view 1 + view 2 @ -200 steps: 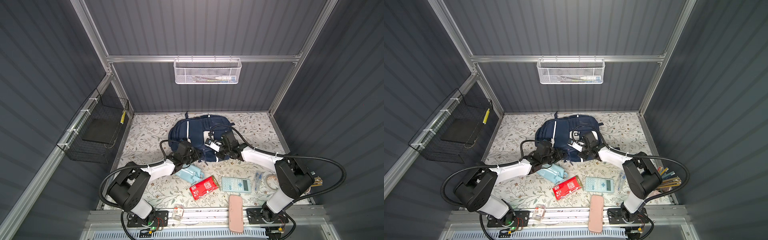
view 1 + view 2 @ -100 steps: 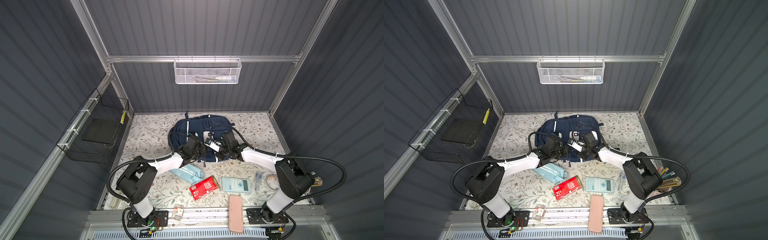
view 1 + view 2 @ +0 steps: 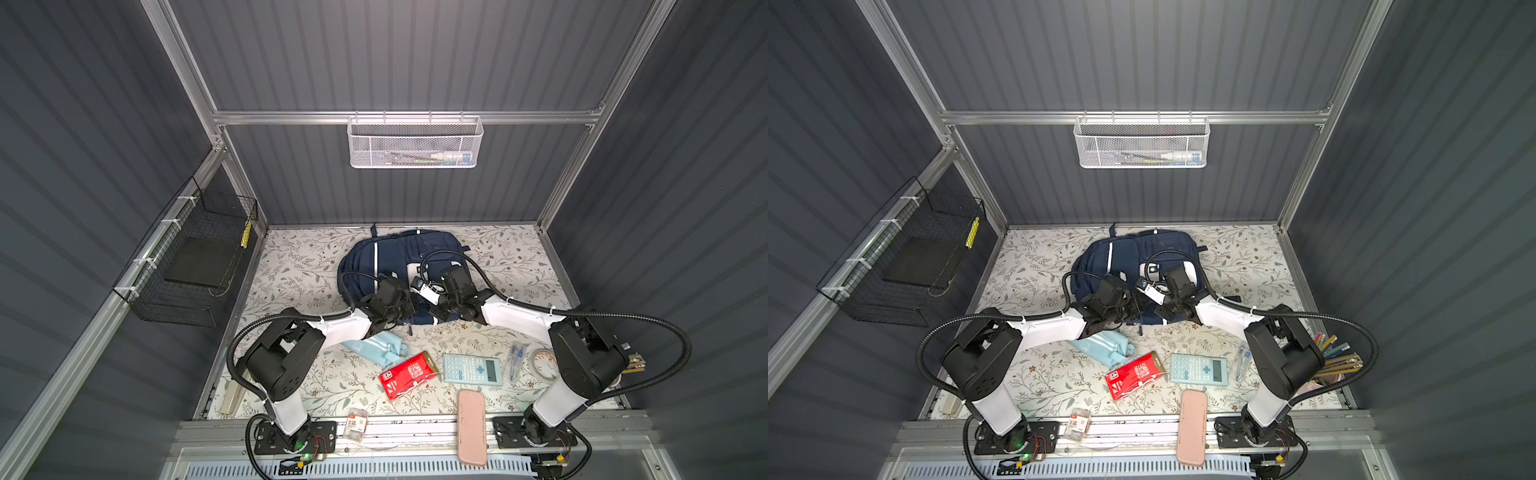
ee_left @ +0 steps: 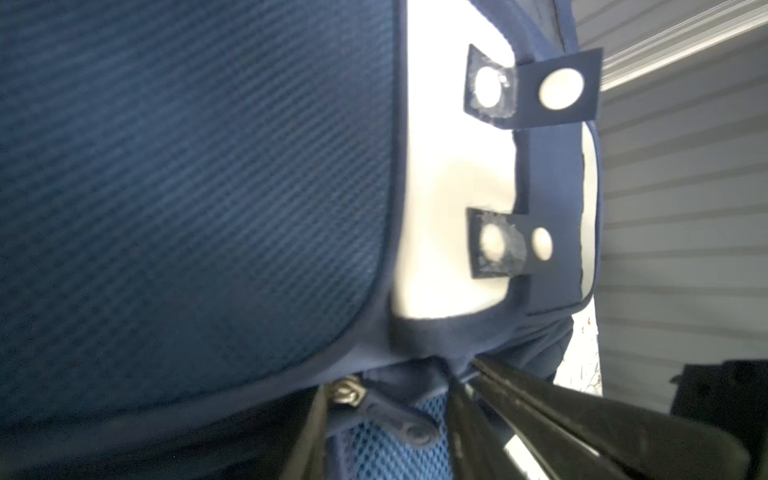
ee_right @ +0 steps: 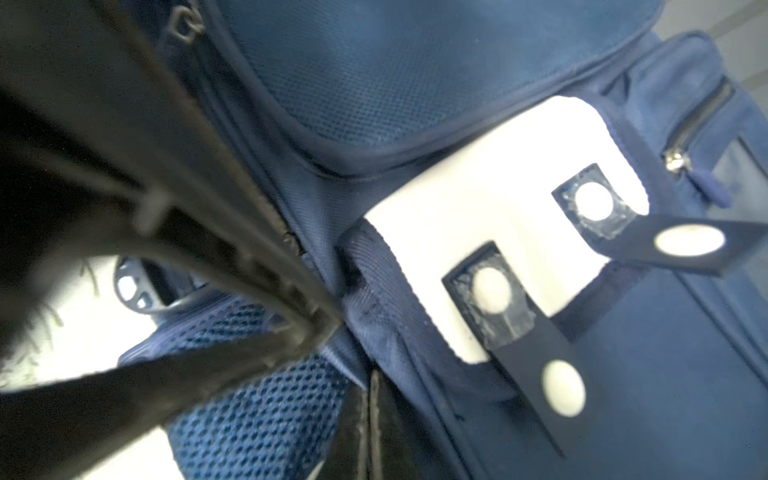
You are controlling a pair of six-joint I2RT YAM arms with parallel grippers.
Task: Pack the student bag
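The student bag (image 3: 399, 257) (image 3: 1133, 253), navy with a white patch (image 5: 478, 232), lies flat at the back of the flowered table. Both grippers meet at its near edge. My left gripper (image 3: 411, 309) (image 4: 390, 401) is open, its fingers (image 4: 316, 432) standing either side of a navy zip pull (image 4: 399, 419) over blue mesh. Beside it, my right gripper (image 3: 434, 309) (image 5: 368, 386) is shut, pinching a fold of the bag's fabric that puckers at its tips.
In front of the bag lie a light blue pouch (image 3: 376, 349), a red packet (image 3: 409, 374), a calculator (image 3: 471, 368), a pink case (image 3: 471, 426) and pens (image 3: 515, 359). A white mesh basket (image 3: 415, 143) hangs on the back wall, a black wire basket (image 3: 195, 266) on the left wall.
My left gripper has moved right along the bag's near edge, up beside the right gripper, and its jaws have narrowed a little. The right arm has kept still.
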